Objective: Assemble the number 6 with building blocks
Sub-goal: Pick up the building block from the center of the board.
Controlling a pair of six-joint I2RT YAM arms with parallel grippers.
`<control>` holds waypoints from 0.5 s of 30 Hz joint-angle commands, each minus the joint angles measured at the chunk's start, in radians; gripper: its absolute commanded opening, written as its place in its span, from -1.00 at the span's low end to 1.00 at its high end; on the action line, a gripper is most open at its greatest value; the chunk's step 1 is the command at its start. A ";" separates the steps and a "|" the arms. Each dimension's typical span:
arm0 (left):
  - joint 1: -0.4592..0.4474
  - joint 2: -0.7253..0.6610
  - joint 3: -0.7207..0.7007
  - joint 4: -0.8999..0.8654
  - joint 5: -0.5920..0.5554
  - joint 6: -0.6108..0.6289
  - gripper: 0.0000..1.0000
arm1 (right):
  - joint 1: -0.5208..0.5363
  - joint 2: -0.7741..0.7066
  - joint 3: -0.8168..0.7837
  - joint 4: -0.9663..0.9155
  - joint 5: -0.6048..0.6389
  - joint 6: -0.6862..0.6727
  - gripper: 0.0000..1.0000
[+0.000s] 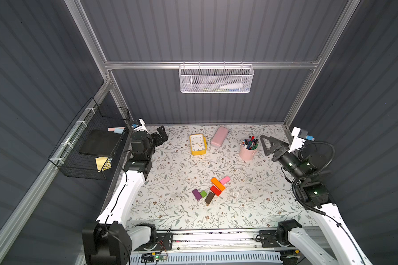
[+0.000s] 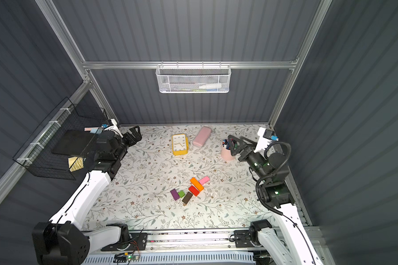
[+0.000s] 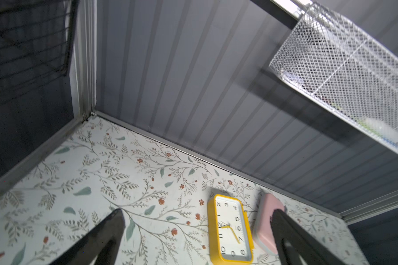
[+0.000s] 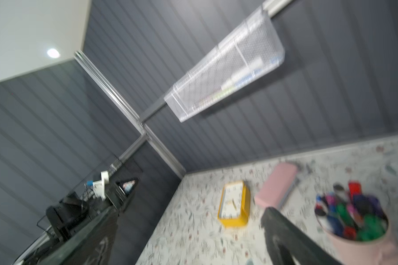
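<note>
0 of 6 placed: the building blocks (image 2: 194,190) are lying loose on the table (image 1: 170,179), near-centre, and no number 6 is taking shape yet. Nearest bunch: dark brown block (image 1: 209,197), purple block (image 1: 196,194) and green cube (image 1: 203,193) are sitting side by side. Just behind, red block (image 1: 215,190), orange block (image 1: 218,184) and pink block (image 1: 224,180) are crowding together at angles. Count: 6 blocks, 1 per colour, all 6 needing placement. Further back, well apart from the blocks: 1 yellow clock (image 1: 197,144), 1 pink case (image 1: 219,136), 1 pen cup (image 1: 248,151). Left gripper (image 1: 162,135) and right gripper (image 1: 265,145) are hanging at the far corners, jaws spread wide, gripping nothing. On the walls: 1 black wire basket (image 1: 87,142), 1 white mesh basket (image 1: 216,79).
</note>
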 commanded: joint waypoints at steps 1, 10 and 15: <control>-0.003 0.010 0.015 -0.118 0.103 -0.079 0.99 | 0.109 0.162 0.130 -0.327 0.164 -0.016 0.97; -0.025 0.086 0.198 -0.457 0.078 0.025 0.99 | 0.410 0.465 0.304 -0.543 0.530 -0.308 0.98; -0.101 0.106 0.226 -0.567 -0.025 0.052 0.99 | 0.454 0.657 0.331 -0.648 0.514 -0.299 0.88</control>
